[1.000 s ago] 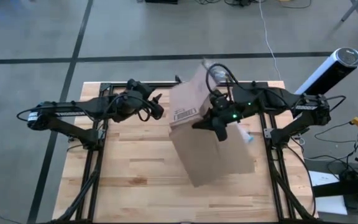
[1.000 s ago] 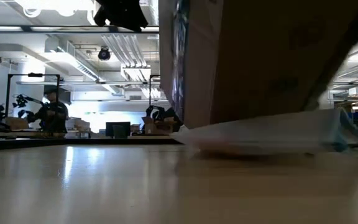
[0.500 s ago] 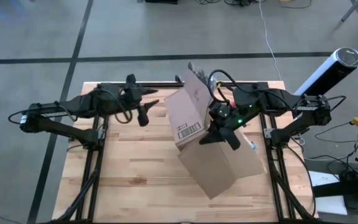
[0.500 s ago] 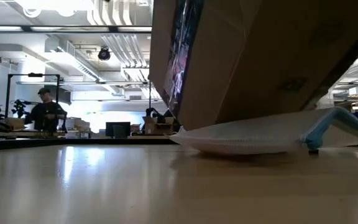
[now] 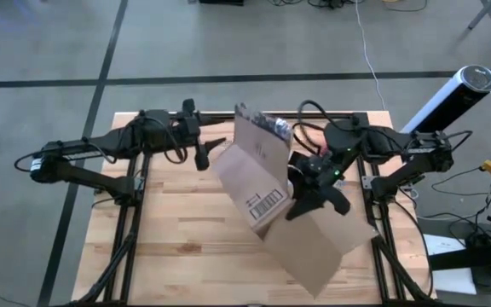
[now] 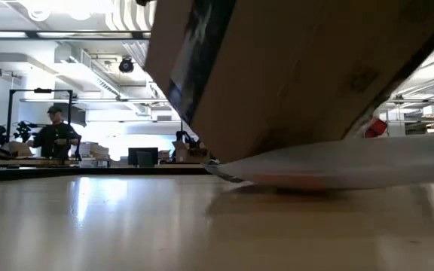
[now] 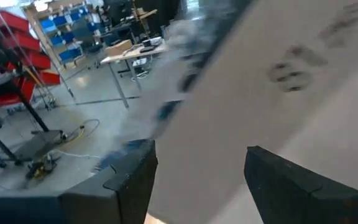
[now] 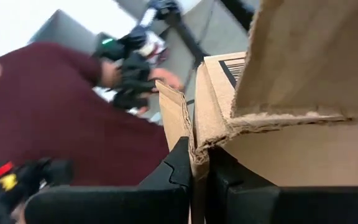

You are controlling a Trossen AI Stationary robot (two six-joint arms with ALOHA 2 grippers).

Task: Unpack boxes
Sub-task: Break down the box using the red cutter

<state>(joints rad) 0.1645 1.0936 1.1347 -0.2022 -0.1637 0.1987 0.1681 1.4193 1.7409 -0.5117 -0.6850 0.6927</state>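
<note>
Cardboard fills most of what we see: the box [image 5: 292, 217] hangs tilted over the middle of the worktop [image 5: 177, 256], our right hand [image 8: 197, 177] pinched shut on a flap edge, our left hand [image 5: 201, 158] spread open and empty just beside it. We judge that thin grip the risk (a flap could tear or slip and drop the box). A clear pouch [image 6: 337, 162] lies under the box and could snag, with a small red thing [image 6: 375, 128] behind.

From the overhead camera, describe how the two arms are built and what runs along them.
Both the left arm and right arm are dark, slender and jointed, with looping black cables. A small green light glows near the right gripper.
</note>
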